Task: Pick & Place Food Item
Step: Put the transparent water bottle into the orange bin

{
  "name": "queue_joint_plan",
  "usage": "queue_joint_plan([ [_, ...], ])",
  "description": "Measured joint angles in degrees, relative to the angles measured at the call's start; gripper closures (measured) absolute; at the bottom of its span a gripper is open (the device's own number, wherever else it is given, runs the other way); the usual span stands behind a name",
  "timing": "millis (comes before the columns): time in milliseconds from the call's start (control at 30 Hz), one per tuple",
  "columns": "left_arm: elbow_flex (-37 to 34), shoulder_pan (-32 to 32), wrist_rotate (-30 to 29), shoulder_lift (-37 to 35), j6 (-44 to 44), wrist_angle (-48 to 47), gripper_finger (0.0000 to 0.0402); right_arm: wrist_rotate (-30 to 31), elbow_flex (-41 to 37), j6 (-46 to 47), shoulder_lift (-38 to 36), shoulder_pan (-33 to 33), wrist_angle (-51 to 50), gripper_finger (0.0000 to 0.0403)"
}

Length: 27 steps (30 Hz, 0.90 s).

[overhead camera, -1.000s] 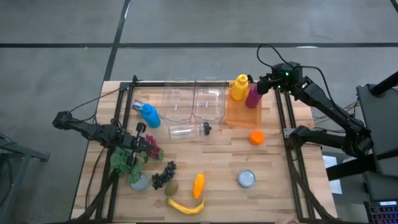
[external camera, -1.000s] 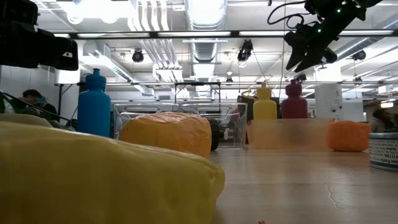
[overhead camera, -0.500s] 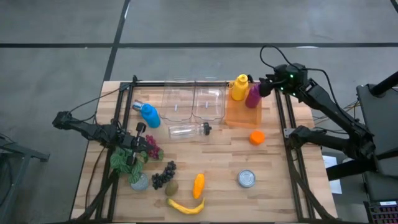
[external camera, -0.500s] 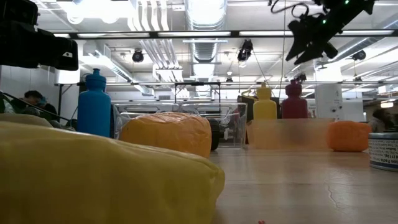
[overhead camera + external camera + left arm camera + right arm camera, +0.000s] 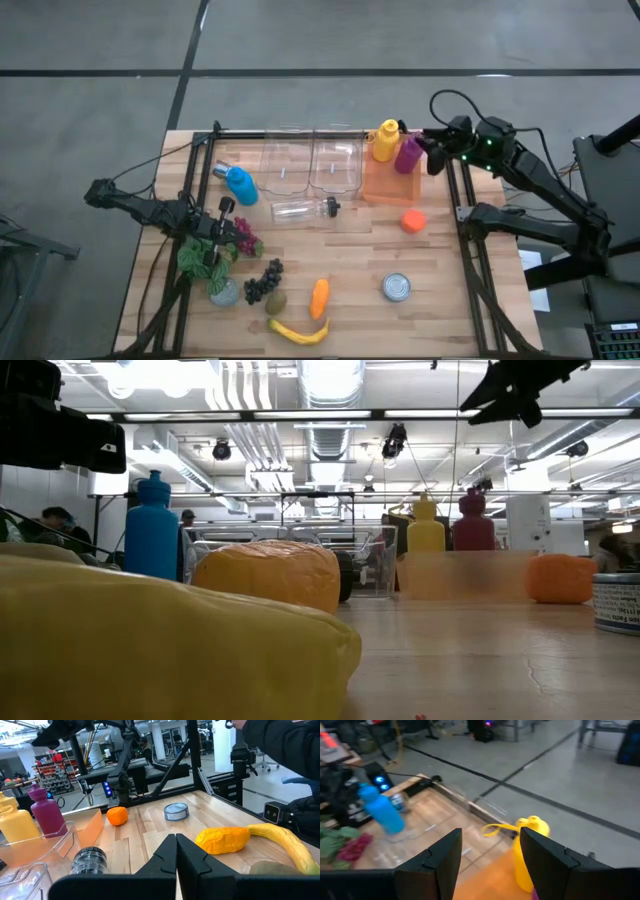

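Note:
Loose food lies on the wooden table: an orange (image 5: 412, 221), a carrot (image 5: 319, 297), a banana (image 5: 300, 331), a kiwi (image 5: 276, 301), dark grapes (image 5: 263, 281) and leafy greens (image 5: 200, 255). My right gripper (image 5: 432, 158) hangs open, high above the far right corner, beside a magenta bottle (image 5: 407, 153). In its wrist view the open fingers (image 5: 487, 855) frame a yellow bottle (image 5: 530, 850). My left gripper (image 5: 213, 243) waits shut over the greens at the left; its wrist view (image 5: 176, 840) looks across at the carrot (image 5: 222, 840) and the banana (image 5: 282, 845).
An orange tray (image 5: 390, 178) at the far right holds the yellow bottle (image 5: 386, 140) and the magenta one. Two clear bins (image 5: 310, 160) stand at the far edge, a blue bottle (image 5: 238, 183) and a clear bottle (image 5: 300, 209) lie near them, and a tin can (image 5: 397, 288) stands near right.
My right gripper has risen and moved toward the table's near edge, still beside the magenta bottle; in the low view it has climbed almost out of the top. Nothing on the table has moved.

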Motion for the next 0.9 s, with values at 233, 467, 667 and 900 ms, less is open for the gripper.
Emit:
queue_joint_plan([
  [233, 0.00, 0.00, -0.02, 0.02, 0.00, 0.00, 0.0400, 0.02, 0.00, -1.58, -1.04, 9.84, -0.09, 0.0204],
  [467, -0.01, 0.00, -0.01, 0.01, 0.00, 0.00, 0.0400, 2.26, -0.51, -2.28, -0.36, 21.28, 0.48, 0.0204],
  [667, -0.02, -0.01, 0.00, 0.00, 0.00, 0.00, 0.0400, 11.87, -1.00, -3.98, 3.07, 34.13, 1.47, 0.0204],
  [900, -0.01, -0.01, -0.01, 0.00, 0.00, 0.00, 0.0400, 30.36, -2.20, 0.24, 11.56, 49.48, 7.68, 0.0204],
])
